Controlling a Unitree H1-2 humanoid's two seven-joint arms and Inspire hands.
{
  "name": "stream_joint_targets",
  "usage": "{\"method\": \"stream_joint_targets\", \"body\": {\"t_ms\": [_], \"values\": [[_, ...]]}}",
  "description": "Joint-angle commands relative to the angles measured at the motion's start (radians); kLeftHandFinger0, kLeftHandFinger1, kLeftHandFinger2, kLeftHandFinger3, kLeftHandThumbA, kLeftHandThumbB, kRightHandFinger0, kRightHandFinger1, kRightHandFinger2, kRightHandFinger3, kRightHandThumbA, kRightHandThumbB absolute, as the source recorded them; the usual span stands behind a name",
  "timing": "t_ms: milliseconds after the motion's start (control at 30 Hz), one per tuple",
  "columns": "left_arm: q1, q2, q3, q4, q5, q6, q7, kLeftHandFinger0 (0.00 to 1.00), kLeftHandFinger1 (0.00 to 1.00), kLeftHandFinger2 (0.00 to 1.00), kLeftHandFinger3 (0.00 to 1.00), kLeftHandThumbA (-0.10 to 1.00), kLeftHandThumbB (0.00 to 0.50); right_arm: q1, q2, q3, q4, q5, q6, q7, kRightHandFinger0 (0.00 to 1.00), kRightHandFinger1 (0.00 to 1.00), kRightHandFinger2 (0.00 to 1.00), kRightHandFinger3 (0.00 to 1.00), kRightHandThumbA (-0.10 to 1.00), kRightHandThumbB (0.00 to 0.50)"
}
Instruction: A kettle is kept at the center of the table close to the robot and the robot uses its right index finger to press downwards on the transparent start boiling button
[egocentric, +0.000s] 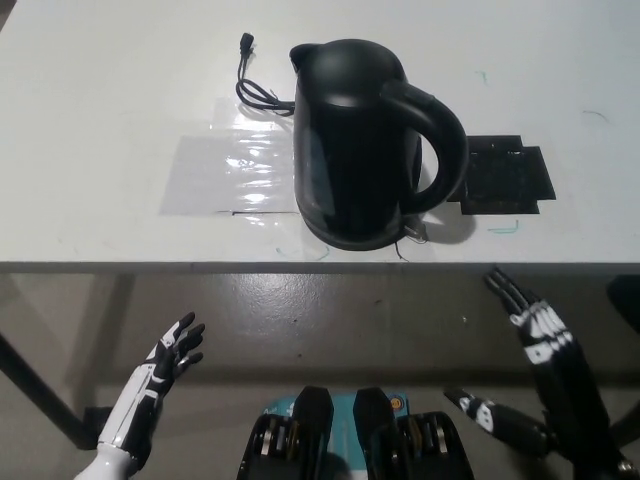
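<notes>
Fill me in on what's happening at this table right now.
A black kettle stands near the front edge of the white table, its cord trailing behind it. Nothing is touching it. The robot's black right hand is below the table edge, off to the kettle's right, open with fingers spread and clear of the button at the handle's base. The white left hand rests open at lower left.
</notes>
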Motion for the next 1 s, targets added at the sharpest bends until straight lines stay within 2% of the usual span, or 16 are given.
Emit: {"method": "stream_joint_targets", "body": {"t_ms": [0, 100, 233, 367, 733, 967], "values": [[-0.019, 0.017, -0.002, -0.007, -0.029, -0.044, -0.03, 1.0, 1.0, 1.0, 1.0, 1.0, 0.331, 0.016, -0.02, 0.011, 0.063, 0.128, -0.068, -0.116, 1.0, 1.0, 1.0, 1.0, 1.0, 0.443], [-0.019, 0.019, -0.001, 0.0, -0.037, -0.052, -0.039, 1.0, 1.0, 1.0, 1.0, 1.0, 0.341, 0.03, -0.025, 0.019, 0.115, 0.206, -0.068, -0.118, 1.0, 1.0, 1.0, 1.0, 1.0, 0.428], [-0.024, 0.022, 0.001, 0.004, -0.033, -0.053, -0.045, 1.0, 1.0, 1.0, 1.0, 1.0, 0.317, 0.025, -0.034, 0.028, 0.173, 0.259, -0.068, -0.126, 1.0, 1.0, 1.0, 1.0, 1.0, 0.416], [-0.031, 0.026, -0.001, 0.013, -0.028, -0.057, -0.048, 1.0, 1.0, 1.0, 1.0, 1.0, 0.321, 0.016, -0.035, 0.042, 0.205, 0.296, -0.068, -0.132, 1.0, 1.0, 1.0, 1.0, 1.0, 0.429], [-0.03, 0.028, 0.0, 0.015, -0.006, -0.053, -0.038, 1.0, 1.0, 1.0, 1.0, 1.0, 0.377, 0.002, -0.043, 0.094, 0.23, 0.292, -0.068, -0.172, 1.0, 1.0, 1.0, 1.0, 1.0, 0.419], [-0.026, 0.022, 0.004, 0.019, -0.003, -0.059, -0.029, 1.0, 1.0, 1.0, 1.0, 1.0, 0.379, 0.003, -0.042, 0.102, 0.223, 0.302, -0.068, -0.155, 1.0, 1.0, 1.0, 1.0, 1.0, 0.41]]}}
